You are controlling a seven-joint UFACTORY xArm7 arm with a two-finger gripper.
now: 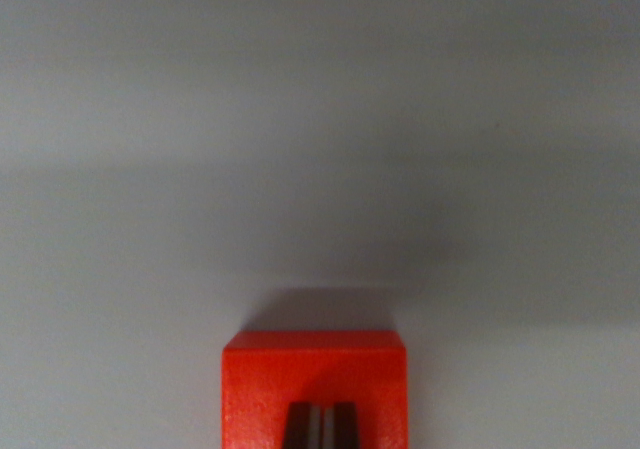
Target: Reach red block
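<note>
Below, the gripper (321, 427) hangs over the unlabelled red block (314, 379), its dark fingertips nearly pressed together.

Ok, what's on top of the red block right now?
Two dark fingertips of the gripper show against the red block, nearly together. Whether they touch it is unclear; the frame's bottom edge cuts off the rest.

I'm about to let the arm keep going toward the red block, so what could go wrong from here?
1. The end effector already sits over the red block with its tips nearly together; descending further could press on or nudge the block.
2. The block is cut off by the wrist view's bottom edge, so its near side can't be checked.
3. The blurred image makes contact hard to judge.
</note>
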